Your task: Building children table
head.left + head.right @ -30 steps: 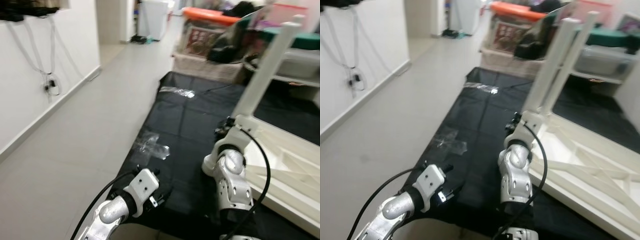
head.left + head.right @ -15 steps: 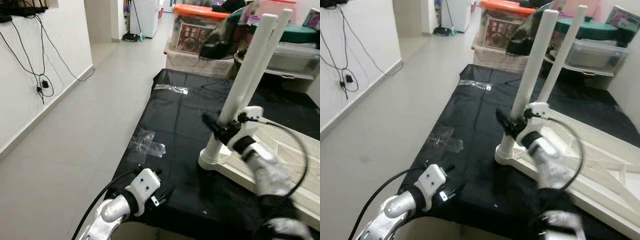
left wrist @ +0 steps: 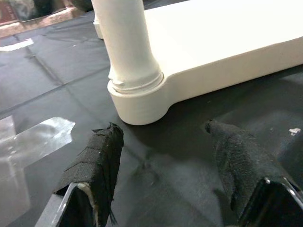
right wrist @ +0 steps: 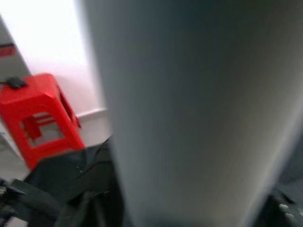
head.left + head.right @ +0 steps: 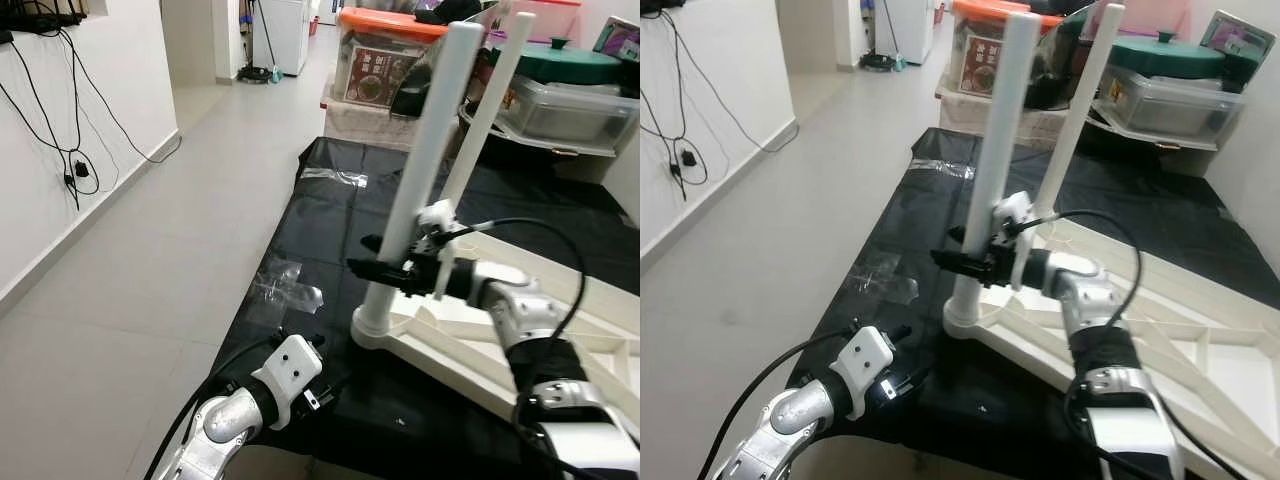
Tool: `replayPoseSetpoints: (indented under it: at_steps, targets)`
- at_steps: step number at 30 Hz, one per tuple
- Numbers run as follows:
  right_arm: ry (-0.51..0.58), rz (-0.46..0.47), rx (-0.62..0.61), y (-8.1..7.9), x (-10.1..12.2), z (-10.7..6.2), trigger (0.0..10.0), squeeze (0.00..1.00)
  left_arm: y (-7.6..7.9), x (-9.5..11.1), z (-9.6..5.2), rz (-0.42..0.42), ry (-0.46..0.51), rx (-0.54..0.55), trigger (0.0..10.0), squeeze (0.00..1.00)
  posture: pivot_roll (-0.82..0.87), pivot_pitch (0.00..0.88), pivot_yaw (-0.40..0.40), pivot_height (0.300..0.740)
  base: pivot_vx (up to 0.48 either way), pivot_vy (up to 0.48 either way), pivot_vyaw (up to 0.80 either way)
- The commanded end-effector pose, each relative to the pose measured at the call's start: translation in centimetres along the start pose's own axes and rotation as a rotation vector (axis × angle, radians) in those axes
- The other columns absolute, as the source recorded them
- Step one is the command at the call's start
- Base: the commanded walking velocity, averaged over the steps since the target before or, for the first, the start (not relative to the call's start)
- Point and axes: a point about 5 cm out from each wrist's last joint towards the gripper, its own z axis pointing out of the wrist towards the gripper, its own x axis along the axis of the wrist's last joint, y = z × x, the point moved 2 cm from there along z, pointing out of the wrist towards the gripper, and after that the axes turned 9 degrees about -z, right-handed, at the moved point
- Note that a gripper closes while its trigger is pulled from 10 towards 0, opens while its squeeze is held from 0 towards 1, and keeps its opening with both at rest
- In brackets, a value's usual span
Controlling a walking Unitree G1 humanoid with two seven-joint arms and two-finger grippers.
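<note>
White children's table (image 5: pixel 560 330), made of smooth plastic or painted wood, lies upside down on a black sheet (image 5: pixel 330 215) spread over a raised table top, its ribbed underside facing up. Two round white legs stand upright from it: the nearer leg (image 5: pixel 420 170) rises from a rounded corner socket at the table's left front corner, and a second white leg (image 5: pixel 487 110) stands just behind it.

The right gripper (image 5: pixel 378 256) reaches in from the robot's right at about the lower third of the nearer leg, its two black fingers set on either side of the post, one in front and one behind. Whether they press on the leg or merely flank it cannot be told; the right wrist view is mostly a blurred pale column very close to the lens, with a red plastic stool (image 4: pixel 40 118) behind it.

The left gripper (image 3: pixel 161 142) hovers low over the black sheet near the front edge, its cloth-wrapped fingers (image 3: pixel 99 156) spread wide and empty, pointing at the base of the nearer leg and well short of touching it. A patch of clear tape (image 5: pixel 285 285) lies on the sheet beside it.

Storage boxes, one with an orange lid (image 5: pixel 395 22), stand beyond the sheet, and black cables (image 5: pixel 70 150) hang on the white wall to the left.
</note>
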Motion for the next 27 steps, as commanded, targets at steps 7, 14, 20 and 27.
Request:
replayPoseSetpoints:
  at_steps: [7, 14, 20, 27]
  targets:
    - [-0.046, 0.062, -0.627, 4.5, -1.3, -2.4, 0.0, 0.0, -0.3, 0.7, -0.5, -0.008, 0.054, 0.047, 10.0, 0.0, 0.17, 0.0, -0.139, 0.74, 0.0, 0.0, 0.0]
    - [-0.087, 0.217, -1.445, 3.6, -3.8, -8.7, 0.0, 0.0, -0.7, 2.0, -0.6, -0.058, 0.107, 0.108, 10.0, 0.0, 0.16, 0.0, -0.129, 0.74, 0.0, 0.0, 0.0]
    - [-0.024, 0.345, -1.528, 0.1, -4.1, -5.8, 0.0, 0.0, -0.7, 2.6, -0.6, -0.082, 0.126, 0.125, 10.0, 0.0, 0.16, 0.0, -0.125, 0.74, 0.0, 0.0, 0.0]
    - [0.105, 0.235, -1.237, 0.2, -2.7, -2.2, 10.0, 1.0, -0.4, 2.6, -0.8, -0.087, 0.129, 0.124, 10.0, 0.0, 0.16, 0.0, -0.13, 0.74, 0.0, 0.0, 0.0]
